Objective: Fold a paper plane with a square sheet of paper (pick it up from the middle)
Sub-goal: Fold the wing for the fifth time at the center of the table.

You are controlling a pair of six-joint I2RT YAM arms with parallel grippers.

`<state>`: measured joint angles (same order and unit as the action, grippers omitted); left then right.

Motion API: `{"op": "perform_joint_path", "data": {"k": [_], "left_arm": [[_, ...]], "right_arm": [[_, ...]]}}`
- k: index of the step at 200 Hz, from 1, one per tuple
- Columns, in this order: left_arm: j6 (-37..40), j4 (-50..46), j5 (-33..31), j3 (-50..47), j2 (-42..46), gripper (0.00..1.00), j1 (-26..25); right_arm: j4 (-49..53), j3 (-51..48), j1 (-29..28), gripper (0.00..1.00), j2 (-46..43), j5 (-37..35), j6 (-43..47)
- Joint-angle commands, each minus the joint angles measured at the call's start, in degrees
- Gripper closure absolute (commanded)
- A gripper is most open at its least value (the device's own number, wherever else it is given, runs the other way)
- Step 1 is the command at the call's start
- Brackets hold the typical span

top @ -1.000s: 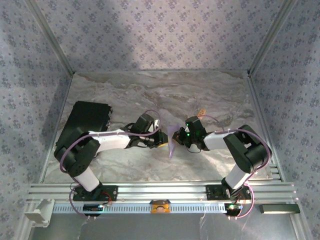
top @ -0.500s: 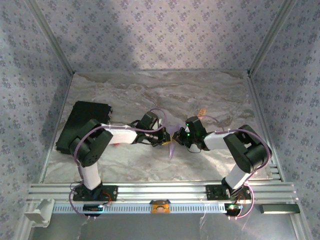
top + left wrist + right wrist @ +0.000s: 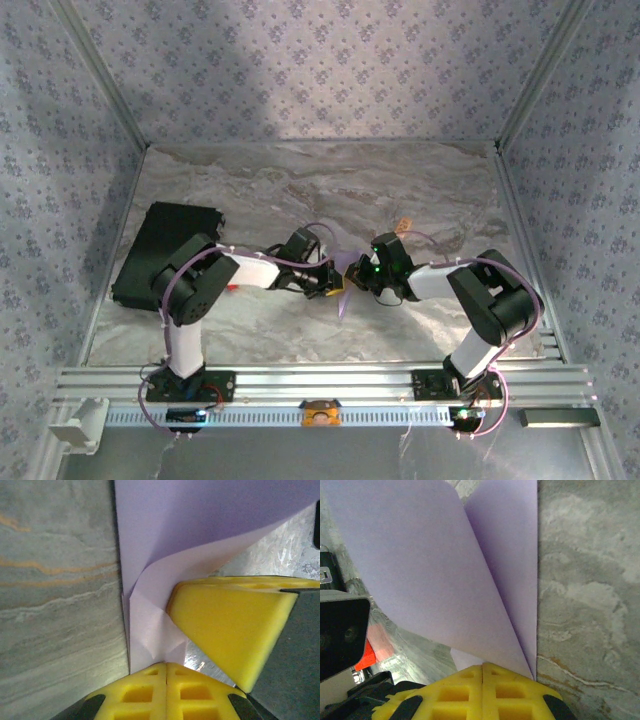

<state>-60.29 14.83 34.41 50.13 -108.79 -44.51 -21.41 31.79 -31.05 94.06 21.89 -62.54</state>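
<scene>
Together the left claw (image 3: 166,666) and right claw (image 3: 483,667) seem clamped on the folded lavender paper (image 3: 410,555).

At bottom centre, left gripper (image 3: 166,669) with yellow fingers pressed together, pinching the creased lower tip of the lavender sheet of paper (image 3: 200,525). Above the pinch, a paler flap folded over, with darker lavender spreading upward behind it. Wedged in from the right, the right gripper's yellow pad (image 3: 225,625), touching that flap. Beside the paper's straight left edge, bare grey marbled table (image 3: 55,605).
</scene>
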Motion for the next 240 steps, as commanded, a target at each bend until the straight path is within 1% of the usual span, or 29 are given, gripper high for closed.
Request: {"op": "perform_joint_path", "data": {"k": [1,40,81,103,122,153,179,208,240], "left_arm": [[0.06,-0.58,0.59,-0.20,-1.41,0.99,-0.76],[3.79,-7.29,-1.31,0.41,-1.00,1.00,-1.02],[8.86,-12.27,-1.73,1.52,-1.42,1.00,-1.02],[11.72,-14.27,-0.91,2.34,-1.60,1.00,-0.97],[14.69,-17.47,-0.83,3.74,-1.83,1.00,-0.93],[17.00,-19.62,0.19,4.96,-1.95,1.00,-0.62],[17.14,-20.01,0.31,5.37,-1.99,1.00,-0.39],[16.88,-19.86,0.00,5.25,-1.71,1.00,-0.19],[16.34,-19.05,-0.22,4.71,-1.27,1.00,-0.16]], "right_arm": [[4.09,-1.12,0.16,0.94,1.06,-0.05,0.75],[5.97,0.03,1.15,0.93,-1.39,0.87,3.89],[16.85,2.61,5.86,0.92,-9.15,0.85,13.12],[19.44,2.86,8.45,0.91,-12.31,3.50,17.61],[20.50,3.57,8.38,0.91,-13.11,5.69,20.55],[19.90,4.93,5.25,0.91,-11.72,7.86,22.63],[20.90,7.59,2.39,0.92,-8.13,6.67,23.74],[20.54,9.16,1.44,0.92,-4.04,5.36,23.79],[18.95,8.91,1.75,0.93,-0.62,4.93,23.25]]}}
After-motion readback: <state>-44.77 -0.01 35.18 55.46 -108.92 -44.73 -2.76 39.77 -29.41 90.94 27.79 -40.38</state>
